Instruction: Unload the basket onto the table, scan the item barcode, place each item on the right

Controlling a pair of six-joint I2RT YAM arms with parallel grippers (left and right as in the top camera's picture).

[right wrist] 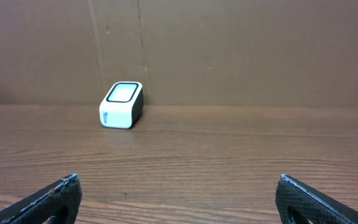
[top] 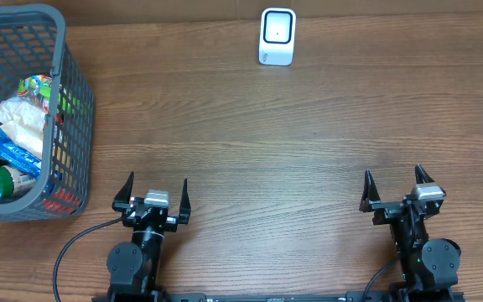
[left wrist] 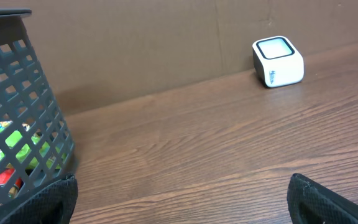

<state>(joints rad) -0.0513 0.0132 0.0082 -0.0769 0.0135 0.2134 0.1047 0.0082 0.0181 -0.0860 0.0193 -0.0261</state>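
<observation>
At the far left edge of the wooden table [top: 250, 151] stands a grey plastic mesh basket [top: 75, 126], holding the packaged items: a colourful packet [top: 36, 86] at the top, a white crumpled bag [top: 19, 117], a blue packet [top: 11, 153] and a green-capped bottle [top: 5, 179]. All of them lie inside the basket, and none is in either gripper. Just right of the basket's near corner, the left gripper [top: 157, 179] is raised at the near edge with its two fingers spread wide and nothing between them. Its wrist view shows the basket wall [left wrist: 17, 112] close on the left. Toward the middle, at the far edge, a white barcode scanner [top: 277, 36] stands well apart from both arms. At the near right, the right gripper [top: 392, 172] also has its fingers [right wrist: 48, 199] spread wide and empty, and the scanner [right wrist: 121, 104] shows ahead, left of centre, in its wrist view.
</observation>
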